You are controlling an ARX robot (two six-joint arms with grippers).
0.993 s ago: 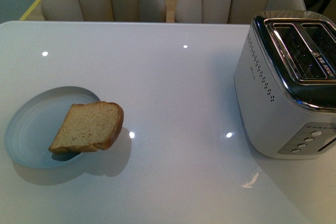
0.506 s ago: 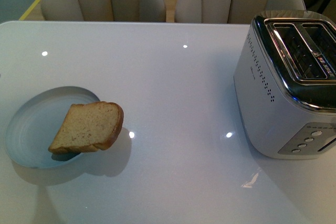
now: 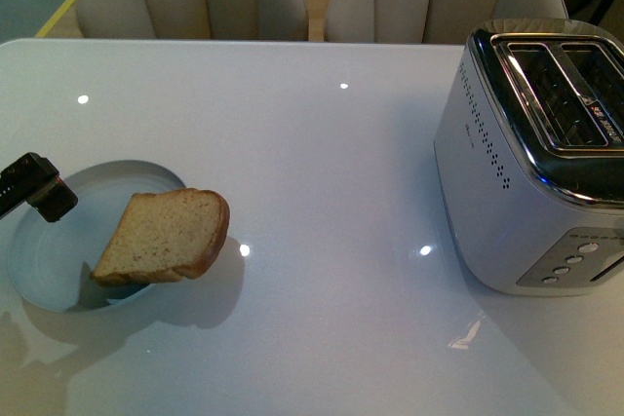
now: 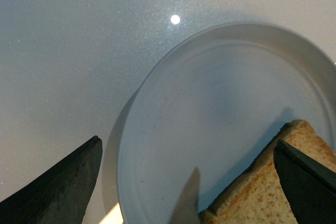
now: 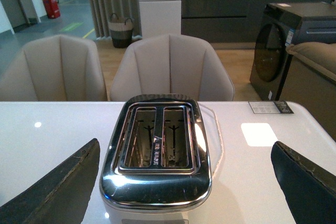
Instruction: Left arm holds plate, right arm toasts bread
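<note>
I read this as the opening step: getting the left tool (image 4: 187,142) onto the plate (image 3: 68,236) before anything happens with the bread (image 3: 168,236). The plate sits in the lower left of the front view on the white counter (image 3: 322,163). The slice lies tilted on it, one corner down on the plate and its rounded crust hanging past the rim toward the middle of the frame.

In the front view only a black block of my left arm shows, at the left edge above the plate's far-left rim. In the left wrist view its jaws are spread wide and grip nothing, with the plate's rim and bare floor between them and the bread's corner beside one finger.

The right tool (image 5: 185,142) is also spread and empty. Its camera looks onto the toaster (image 3: 531,158), which stands at the right edge of the front view, well apart from the bread. Both slots look empty.

Next, I judge, the left tool has to drop to the rim on the side away from the slice and close there without nudging the bread. Only then should the right arm cross over for the slice.
</note>
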